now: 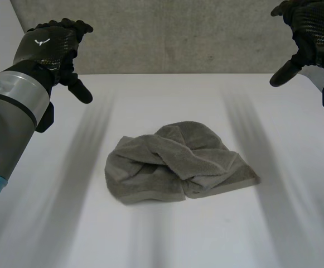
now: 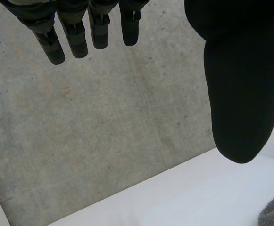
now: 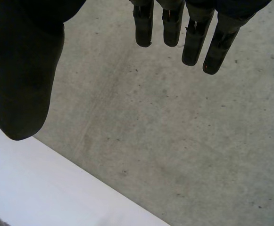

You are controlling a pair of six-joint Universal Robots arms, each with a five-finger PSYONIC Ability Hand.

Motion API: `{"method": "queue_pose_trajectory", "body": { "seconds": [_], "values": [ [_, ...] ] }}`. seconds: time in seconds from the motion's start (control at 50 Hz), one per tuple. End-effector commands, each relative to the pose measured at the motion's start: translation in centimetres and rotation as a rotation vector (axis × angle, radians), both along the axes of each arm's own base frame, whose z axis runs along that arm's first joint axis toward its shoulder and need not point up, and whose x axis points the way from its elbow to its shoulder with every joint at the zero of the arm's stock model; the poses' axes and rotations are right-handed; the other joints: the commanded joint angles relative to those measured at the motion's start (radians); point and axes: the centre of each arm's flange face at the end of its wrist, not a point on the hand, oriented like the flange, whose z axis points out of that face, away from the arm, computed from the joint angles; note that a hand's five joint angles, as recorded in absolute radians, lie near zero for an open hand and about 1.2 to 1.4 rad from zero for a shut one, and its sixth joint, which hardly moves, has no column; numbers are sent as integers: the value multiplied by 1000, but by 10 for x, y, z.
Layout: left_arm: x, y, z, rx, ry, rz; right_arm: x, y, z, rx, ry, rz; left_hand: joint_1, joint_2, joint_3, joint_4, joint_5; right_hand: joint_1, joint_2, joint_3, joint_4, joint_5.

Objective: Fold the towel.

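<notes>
A grey towel (image 1: 175, 162) lies crumpled in a loose heap on the bare white table (image 1: 150, 240). Beyond the towel, a mottled grey wall (image 1: 167, 33) rises from the table's far edge. The left hand (image 1: 47, 47) hangs well apart from the towel at its far left. The right hand (image 1: 312, 25) hangs well apart at its far right. Each hand has straight fingers spread from the thumb and holds nothing.

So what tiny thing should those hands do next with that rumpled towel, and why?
Probably lower both hands toward the towel: the left hand and right hand hover open on either side, touching nothing, while it lies crumpled on the table, so it needs grasping and spreading before any fold.
</notes>
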Motion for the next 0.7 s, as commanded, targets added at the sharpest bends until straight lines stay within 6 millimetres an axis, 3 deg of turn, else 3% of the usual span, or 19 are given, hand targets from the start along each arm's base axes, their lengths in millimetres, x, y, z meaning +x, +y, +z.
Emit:
{"method": "queue_pose_trajectory", "body": {
  "seconds": [0.02, 0.32, 0.42, 0.46, 0.48, 0.5, 0.52, 0.56, 0.58, 0.62, 0.64, 0.7],
  "values": [
    [0, 0, 0, 0, 0, -1, 3, -1, -8, 41, 13, 38, 5, 9, 9, 8, -22, -53, -69, -66, -83, -60],
    [-1, -2, 2, -15, 8, -6, 6, -4, -10, 71, 24, 58, 8, 11, 12, 11, -19, -53, -69, -66, -83, -60],
    [-6, -7, -9, 0, -5, -26, 9, -8, -26, 117, 37, 79, 17, 20, 20, 20, -10, -53, -69, -66, -83, -60],
    [-11, -12, -20, 25, -21, -45, 15, -11, -45, 187, 55, 114, 26, 29, 29, 29, -1, -53, -69, -66, -83, -60],
    [-17, -18, -35, 60, -41, -79, 15, -11, -45, 188, 56, 115, 52, 55, 55, 55, 25, -53, -69, -66, -83, -60],
    [-24, -22, -50, 95, -67, -119, 20, -11, -59, 244, 71, 144, 58, 61, 61, 61, 31, -53, -69, -66, -83, -60],
    [-24, -22, -50, 96, -67, -119, 20, -11, -59, 245, 71, 144, 58, 61, 62, 61, 31, -53, -69, -66, -83, -60],
    [-35, -29, -79, 150, -134, -198, 27, -12, -87, 362, 96, 189, 67, 70, 70, 70, 40, -53, -69, -66, -83, -60],
    [-35, -29, -79, 150, -134, -198, 27, -12, -87, 363, 96, 189, 67, 70, 70, 70, 40, -53, -69, -66, -83, -60],
    [-42, -34, -107, 190, -209, -245, 32, -12, -116, 477, 112, 206, 99, 102, 103, 102, 72, -53, -69, -66, -83, -60],
    [-42, -34, -107, 190, -209, -245, 32, -12, -116, 477, 112, 206, 99, 102, 103, 102, 72, -53, -69, -66, -83, -60],
    [-48, -40, -132, 218, -273, -263, 44, -3, -141, 567, 109, 244, 114, 117, 117, 117, 87, -53, -69, -66, -83, -60]
  ]
}}
